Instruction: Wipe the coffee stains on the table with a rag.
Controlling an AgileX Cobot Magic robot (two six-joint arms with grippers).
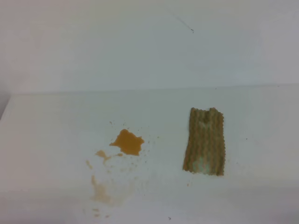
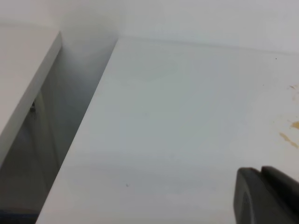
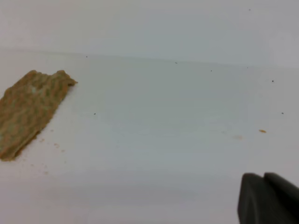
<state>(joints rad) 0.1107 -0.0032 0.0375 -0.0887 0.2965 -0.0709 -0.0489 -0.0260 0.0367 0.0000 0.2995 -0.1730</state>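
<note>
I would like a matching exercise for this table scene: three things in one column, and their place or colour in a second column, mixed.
Things:
1. coffee stains
2. rag
3. table

Descriptions:
A. plain white surface
B. orange-brown blotch, left of the cloth
C. tan ribbed cloth lying flat, right of the blotch

Pairs: 1-B, 2-C, 3-A

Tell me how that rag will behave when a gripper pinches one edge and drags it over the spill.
The rag lies thin and flat on the table, so it probably droops and bunches. Its ribbed weave may grip the smooth top, though it looks light enough to skid.
</note>
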